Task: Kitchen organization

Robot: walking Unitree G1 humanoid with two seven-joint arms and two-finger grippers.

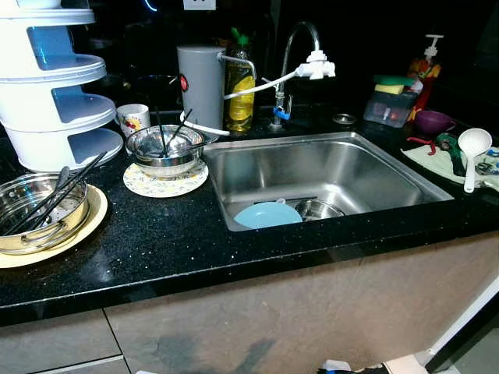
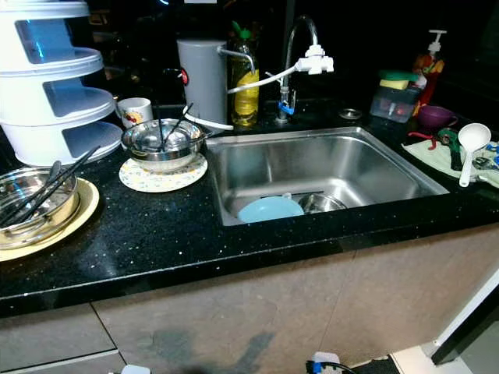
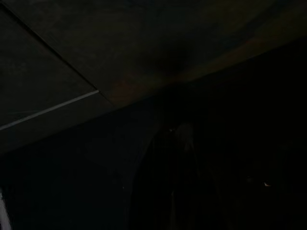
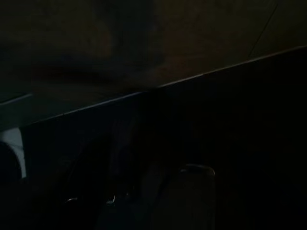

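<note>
A steel sink is set in a black speckled counter. In it lie a light blue plate and a small steel bowl. Left of the sink, a steel bowl holding dark utensils sits on a patterned mat. Further left, a steel pot with dark chopsticks rests on a yellow plate. Both arms hang idle in the shade by the cabinet front. Their wrist views are very dark, with faint cabinet panel seams.
A white tiered rack, a mug, a grey canister, a soap bottle and the faucet line the back. Right of the sink are a sponge box, a purple bowl and a white ladle.
</note>
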